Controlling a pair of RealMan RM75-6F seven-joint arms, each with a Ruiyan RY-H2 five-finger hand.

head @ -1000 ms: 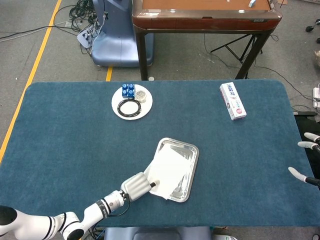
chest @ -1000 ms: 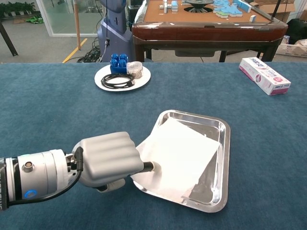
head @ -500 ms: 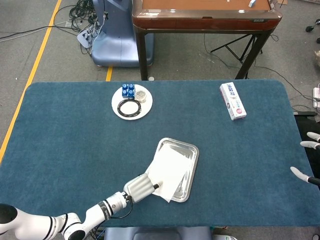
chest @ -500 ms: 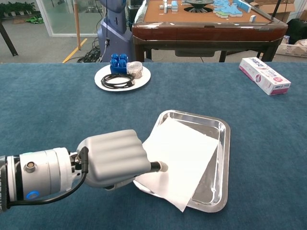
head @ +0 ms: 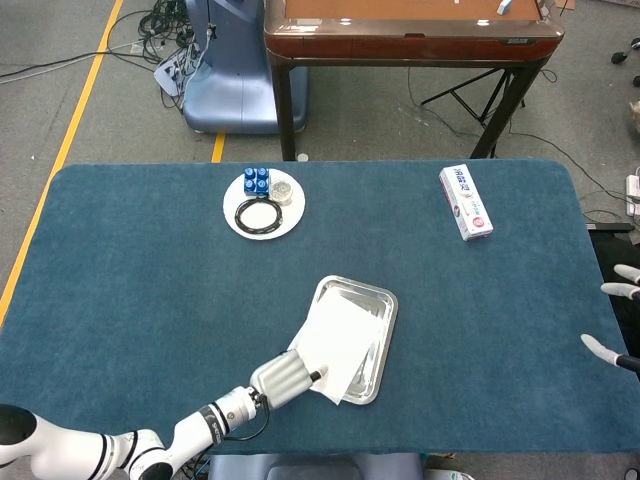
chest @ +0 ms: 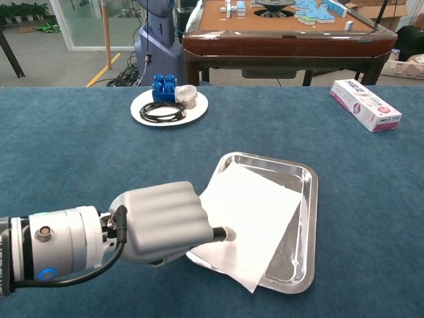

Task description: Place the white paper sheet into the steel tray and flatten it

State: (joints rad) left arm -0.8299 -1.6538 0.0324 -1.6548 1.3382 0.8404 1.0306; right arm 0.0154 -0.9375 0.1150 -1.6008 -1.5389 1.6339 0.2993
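The left hand (chest: 162, 222) lies knuckles-up at the near left corner of the steel tray (chest: 311, 199), its fingers curled down and one fingertip (chest: 227, 234) pressing on the white paper sheet (chest: 255, 215); whether the thumb underneath pinches the sheet's edge cannot be told, since the back of the hand hides it. The sheet lies skewed in the tray; its left edge rides over the tray's left rim under the hand, and its corner toward 6 o'clock overhangs the near rim onto the blue table cloth (chest: 66, 152); the right strip of the tray floor shows bare and shiny. In the head view the same hand (head: 283, 377) sits at about 7 o'clock of the tray (head: 385, 305), with the sheet (head: 338, 342) spread from it toward 1 o'clock.

The right hand (head: 615, 320) shows only as pale fingertips, spread apart and holding nothing, at the far right edge of the head view, well apart from the tray.

At 11 o'clock of the tray stands a white plate (chest: 140, 106) bearing a coiled black cable (chest: 161, 111), a blue block-like item (chest: 163, 86) and a small round jar (chest: 186, 95); at 1 o'clock lies a white and pink carton (chest: 365, 105), its printing too small to read; beyond the cloth stands a brown game table (chest: 285, 40) with blue and white tiles on top.
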